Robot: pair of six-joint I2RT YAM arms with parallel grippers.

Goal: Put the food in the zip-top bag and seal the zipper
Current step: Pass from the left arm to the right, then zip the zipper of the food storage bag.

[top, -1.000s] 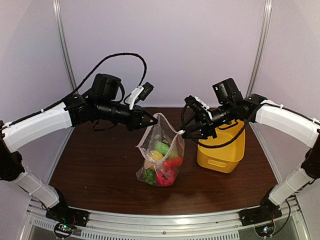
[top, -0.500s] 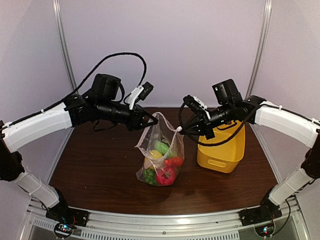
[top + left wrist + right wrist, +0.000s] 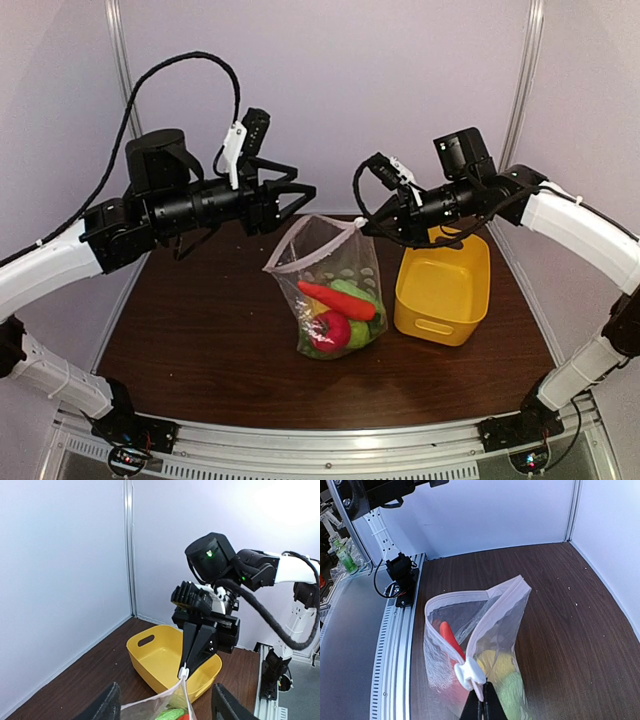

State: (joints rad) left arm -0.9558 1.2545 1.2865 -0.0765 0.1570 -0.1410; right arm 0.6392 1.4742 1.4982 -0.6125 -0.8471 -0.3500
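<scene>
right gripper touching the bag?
Touching. The right wrist view shows the right gripper pinched shut on the white tab at the bag's mouth.

Light: you are getting bright, even light.
Glare: the wall (image 3: pixel 295 502) is blowing out white in your left wrist view.
Shadows: faint ones are lying on the table (image 3: pixel 200 330).
Edges: rails (image 3: pixel 117 60) are leaning inward.

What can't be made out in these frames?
- Top view: what lies under the carrot and red apple, overlapped inside the zip-top bag.
- Left wrist view: the bag's body and most of the left jaws, cut off by the bottom edge.
- Right wrist view: the bag's bottom, cut off by the bottom edge behind the right jaws.
</scene>
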